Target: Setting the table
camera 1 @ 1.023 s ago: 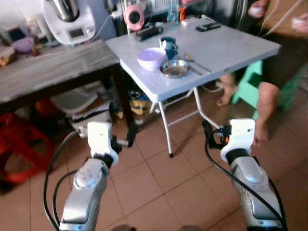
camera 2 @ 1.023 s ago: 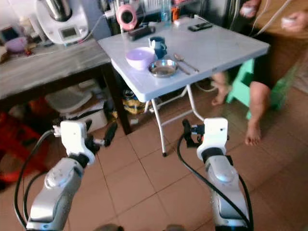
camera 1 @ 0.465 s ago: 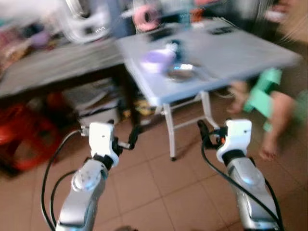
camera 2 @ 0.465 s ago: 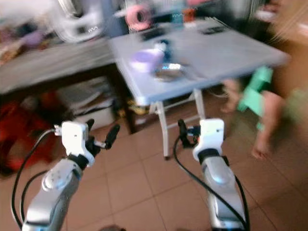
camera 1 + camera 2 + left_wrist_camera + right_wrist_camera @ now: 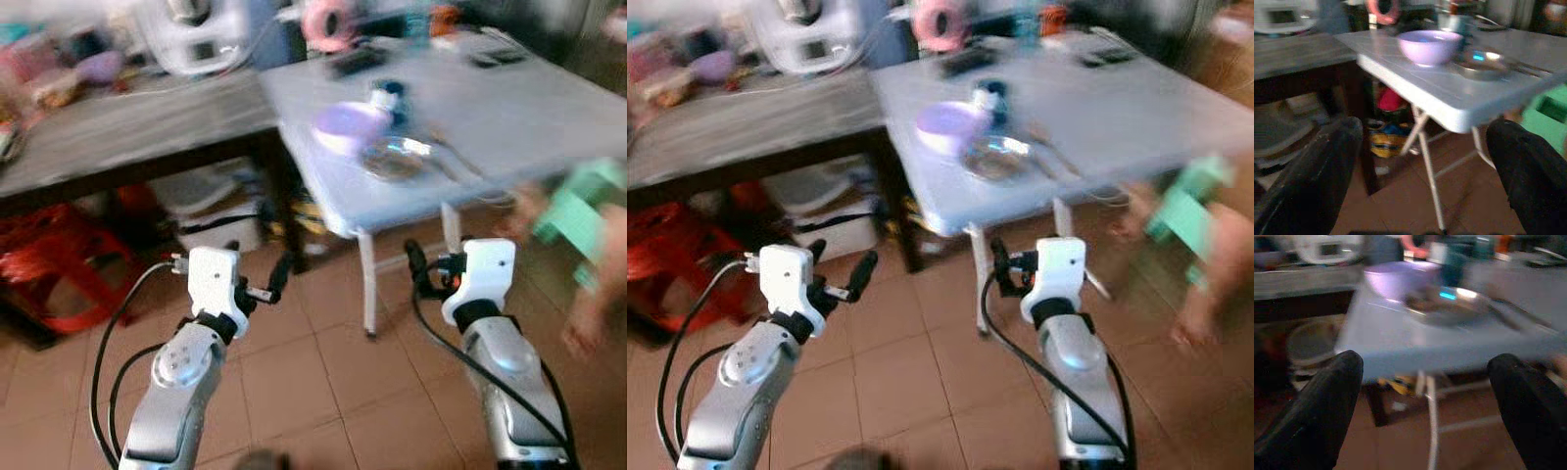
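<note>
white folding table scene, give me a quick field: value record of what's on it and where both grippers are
table: white folding table, beside a dark wooden table
near the corner facing the robot: purple bowl, metal dish, dark blue cup
utensils: blurred, lying right of the dish
far side: pink round item, dark flat items
left gripper: open, raised over the tiled floor, short of the table
right gripper: open, raised level with it, holding nothing
image: motion blur
</note>
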`<state>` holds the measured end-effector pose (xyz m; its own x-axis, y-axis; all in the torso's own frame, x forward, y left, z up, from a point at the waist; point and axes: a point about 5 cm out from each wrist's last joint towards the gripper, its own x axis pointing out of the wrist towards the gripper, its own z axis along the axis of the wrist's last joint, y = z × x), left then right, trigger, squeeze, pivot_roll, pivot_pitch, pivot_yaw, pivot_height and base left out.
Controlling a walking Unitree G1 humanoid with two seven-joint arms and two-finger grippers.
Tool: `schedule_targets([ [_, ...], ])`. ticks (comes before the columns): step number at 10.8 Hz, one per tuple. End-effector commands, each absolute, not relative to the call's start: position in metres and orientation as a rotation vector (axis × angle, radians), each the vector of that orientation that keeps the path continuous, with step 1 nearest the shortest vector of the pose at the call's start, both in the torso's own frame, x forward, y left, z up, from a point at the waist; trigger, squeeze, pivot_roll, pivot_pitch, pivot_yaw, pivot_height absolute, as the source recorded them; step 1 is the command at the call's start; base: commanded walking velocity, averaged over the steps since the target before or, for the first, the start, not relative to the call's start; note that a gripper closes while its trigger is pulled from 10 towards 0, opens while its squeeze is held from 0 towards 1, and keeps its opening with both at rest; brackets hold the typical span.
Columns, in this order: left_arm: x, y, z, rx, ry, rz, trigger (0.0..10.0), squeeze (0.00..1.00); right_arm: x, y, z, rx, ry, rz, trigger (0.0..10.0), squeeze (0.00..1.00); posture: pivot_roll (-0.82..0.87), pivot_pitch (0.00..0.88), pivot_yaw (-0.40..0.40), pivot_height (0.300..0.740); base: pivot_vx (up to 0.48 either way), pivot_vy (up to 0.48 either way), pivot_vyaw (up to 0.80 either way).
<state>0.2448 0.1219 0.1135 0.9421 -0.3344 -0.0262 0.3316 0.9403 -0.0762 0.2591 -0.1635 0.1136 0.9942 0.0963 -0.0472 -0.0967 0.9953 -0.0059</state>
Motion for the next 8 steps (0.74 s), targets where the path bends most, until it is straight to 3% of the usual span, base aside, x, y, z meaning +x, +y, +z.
schedule_targets([
  [1, 0.2441, 0.1325, 0.111, -0.042, 0.053, -0.3, 10.0, 0.0, 0.261, -0.1514, 0.1195, 0.007, 0.02, 0.138, 10.0, 0.0, -0.06, 0.024, 0.079, 0.74, 0.439, 0.0, 0.8],
  [2, 0.2439, 0.1322, 0.1107, -0.043, 0.055, -0.298, 10.0, 0.0, 0.2609, -0.1516, 0.119, 0.013, 0.023, 0.138, 10.0, 0.0, -0.06, 0.023, 0.079, 0.74, 0.439, 0.0, 0.79],
  [4, 0.2442, 0.1318, 0.1108, -0.058, 0.057, -0.296, 10.0, 0.0, 0.2611, -0.15, 0.118, 0.027, 0.029, 0.148, 10.0, 0.0, -0.06, 0.027, 0.08, 0.74, 0.439, 0.0, 0.0],
  [8, 0.2456, 0.137, 0.1108, -0.088, 0.064, -0.247, 10.0, 0.0, 0.2606, -0.149, 0.1165, 0.033, 0.035, 0.15, 10.0, 0.0, -0.06, 0.029, 0.082, 0.74, 0.0, 0.0, 0.0],
])
